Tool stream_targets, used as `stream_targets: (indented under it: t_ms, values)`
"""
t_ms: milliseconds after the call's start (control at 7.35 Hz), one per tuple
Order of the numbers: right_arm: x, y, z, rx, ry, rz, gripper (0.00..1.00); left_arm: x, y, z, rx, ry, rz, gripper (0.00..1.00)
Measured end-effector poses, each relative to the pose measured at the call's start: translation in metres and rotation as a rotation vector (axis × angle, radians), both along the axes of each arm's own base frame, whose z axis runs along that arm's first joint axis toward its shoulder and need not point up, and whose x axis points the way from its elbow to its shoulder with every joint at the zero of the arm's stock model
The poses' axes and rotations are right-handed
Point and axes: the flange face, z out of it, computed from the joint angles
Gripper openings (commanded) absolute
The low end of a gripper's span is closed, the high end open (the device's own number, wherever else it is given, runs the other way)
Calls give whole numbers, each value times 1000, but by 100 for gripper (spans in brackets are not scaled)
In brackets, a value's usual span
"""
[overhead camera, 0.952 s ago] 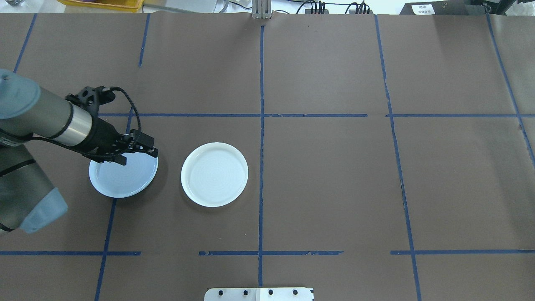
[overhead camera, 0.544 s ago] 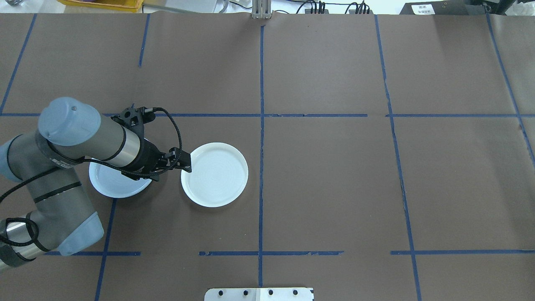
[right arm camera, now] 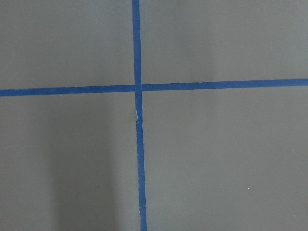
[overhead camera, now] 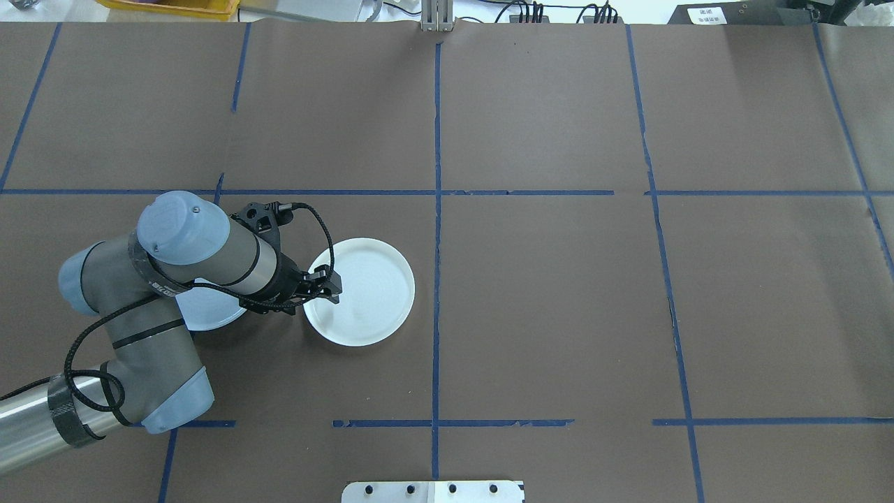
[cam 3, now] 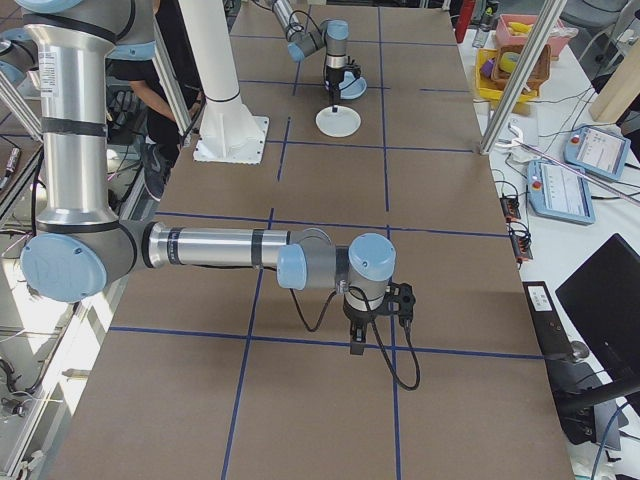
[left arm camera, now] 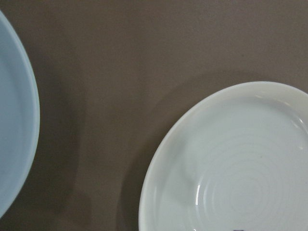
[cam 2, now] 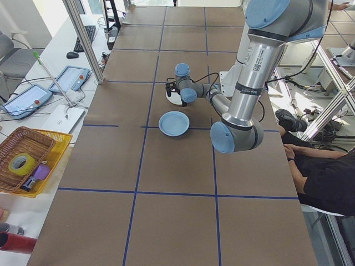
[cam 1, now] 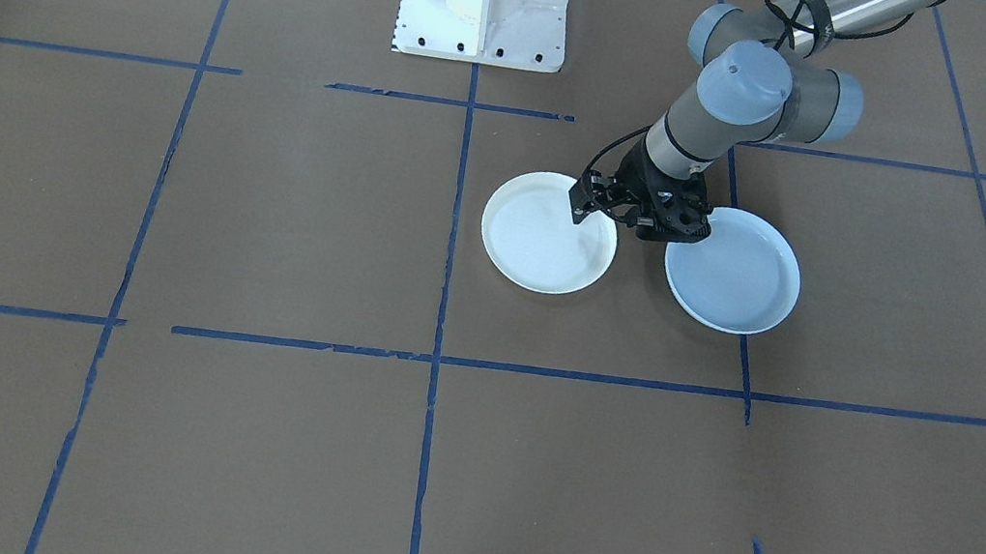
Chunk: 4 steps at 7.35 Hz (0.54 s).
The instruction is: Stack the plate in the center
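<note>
Left gripper (overhead camera: 328, 290) hovers at the ringed plate's (overhead camera: 363, 292) near rim, fingers a bit apart, holding nothing. Plate looks stiff, slick, probably breakable, so pinch that raised rim. Right gripper's (cam 3: 357, 343) fingers: can't tell.

Bright even overhead light, soft shadows under plates, left wrist view blurry, slight glare.

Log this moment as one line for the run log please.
left gripper: over near rim of ringed cream-white round plate, holding nothing | smooth pale blue-grey round plate: beside it, unstacked | right gripper: only in side view, state unclear
</note>
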Motion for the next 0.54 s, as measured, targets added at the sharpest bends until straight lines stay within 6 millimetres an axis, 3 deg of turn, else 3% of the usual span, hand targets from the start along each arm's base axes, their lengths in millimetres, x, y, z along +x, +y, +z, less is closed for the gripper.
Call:
stream_targets:
  t_ms: [272,544]
  values:
    - [0,0,0,0,1,0,100,2,-2,3,3,-7,-4,48]
    - [0,0,0,0,0,0,100,3,-4,5,6,-13,-7,14]
